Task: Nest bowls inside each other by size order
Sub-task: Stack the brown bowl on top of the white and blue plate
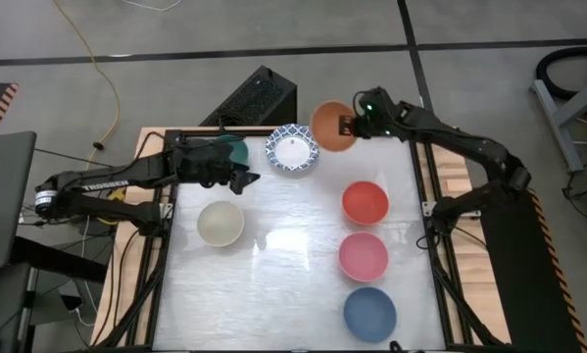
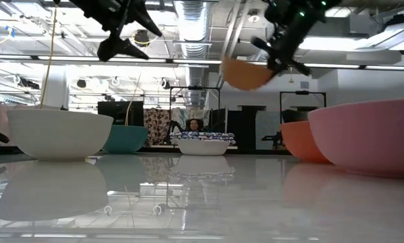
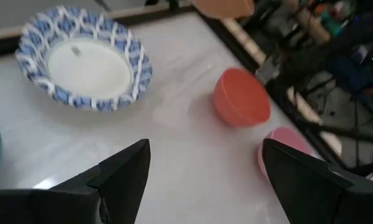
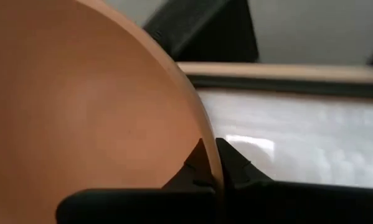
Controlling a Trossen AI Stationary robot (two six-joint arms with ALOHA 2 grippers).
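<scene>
My right gripper (image 1: 355, 125) is shut on the orange bowl (image 1: 330, 126), held in the air over the table's far edge; the low view shows the bowl (image 2: 247, 73) well above the table. My left gripper (image 1: 240, 179) is open and empty, raised above the table between the teal bowl (image 1: 236, 149) and the cream bowl (image 1: 220, 223). The arm partly hides the teal bowl. A white bowl with a blue patterned rim (image 1: 292, 150) stands at the far middle. Red (image 1: 365, 202), pink (image 1: 363, 256) and blue (image 1: 369, 312) bowls stand in a row along the right side. My right gripper pinches the orange bowl's rim (image 4: 210, 146) on the side toward the table's right, one finger inside the bowl and one outside. The fingers come slanting down from the right. The bowl is lifted clear, slightly tilted, its opening up.
A black box (image 1: 257, 98) lies beyond the table's far edge. The wooden frame rail (image 1: 450, 176) runs along the right side. Bare white tabletop (image 1: 283, 265) lies at the middle and near left. A person (image 2: 194, 125) shows in the room behind.
</scene>
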